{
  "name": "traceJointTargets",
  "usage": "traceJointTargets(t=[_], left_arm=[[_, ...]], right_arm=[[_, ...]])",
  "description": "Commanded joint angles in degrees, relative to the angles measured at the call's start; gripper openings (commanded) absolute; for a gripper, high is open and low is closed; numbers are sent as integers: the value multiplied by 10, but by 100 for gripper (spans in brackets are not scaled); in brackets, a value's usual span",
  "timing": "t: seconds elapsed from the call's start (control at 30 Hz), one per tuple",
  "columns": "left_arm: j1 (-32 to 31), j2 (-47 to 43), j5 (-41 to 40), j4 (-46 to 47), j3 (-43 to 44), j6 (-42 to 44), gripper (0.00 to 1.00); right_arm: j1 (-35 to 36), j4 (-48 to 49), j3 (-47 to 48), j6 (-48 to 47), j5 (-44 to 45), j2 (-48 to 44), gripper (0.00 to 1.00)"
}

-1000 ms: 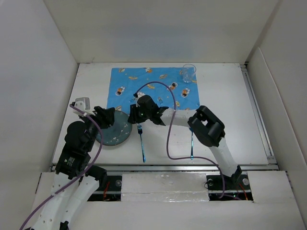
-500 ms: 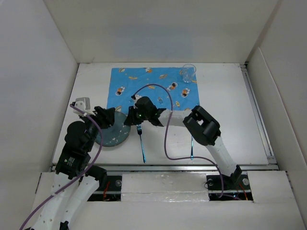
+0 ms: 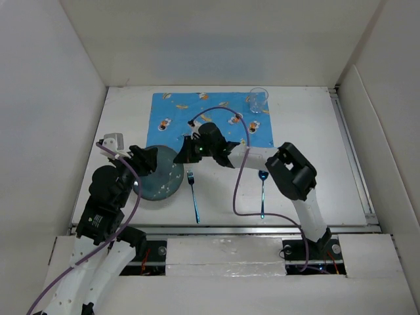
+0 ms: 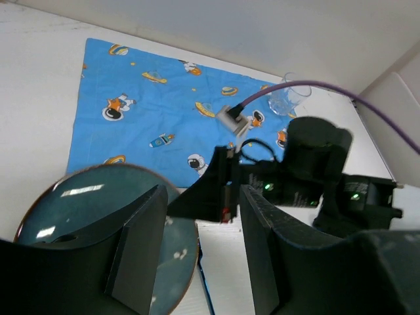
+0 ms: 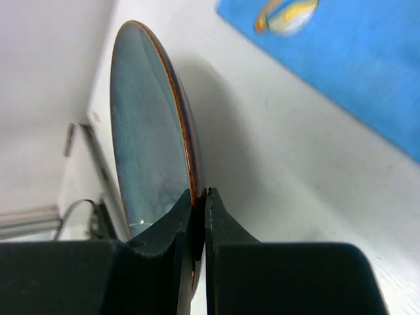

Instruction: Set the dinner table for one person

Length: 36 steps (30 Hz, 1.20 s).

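Though overhead hides it, right jaws pinch plate [image 5: 146, 131].

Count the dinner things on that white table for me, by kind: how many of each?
plate: 1
fork: 1
spoon: 1
glass: 1
placemat: 1
Total: 5

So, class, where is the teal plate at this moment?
In the top view the teal plate is left of centre, by the near-left corner of the blue placemat, left of the fork, its rim pinched by the right tool.
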Motion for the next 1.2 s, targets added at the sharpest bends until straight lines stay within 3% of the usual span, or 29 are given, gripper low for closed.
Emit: traceJointTargets(t=[0.0,0.13,0.4,0.7,1.17], left_arm=[[-3,-3,-2,27,1,2,45],[-3,-5,3,25,1,2,45],[-3,8,5,28,1,3,45],[-3,1,2,24,1,4,45],[-3,9,-4,23,2,3,45]], right_arm=[[-65,161,6,64,-41,-118,0],[-131,204,-39,110,-29,-143,0],[-218,321,-68,224,-24,-90,0],[-256,257,-32,236,42,-48,0],[-256,195,11,236,103,12,0]])
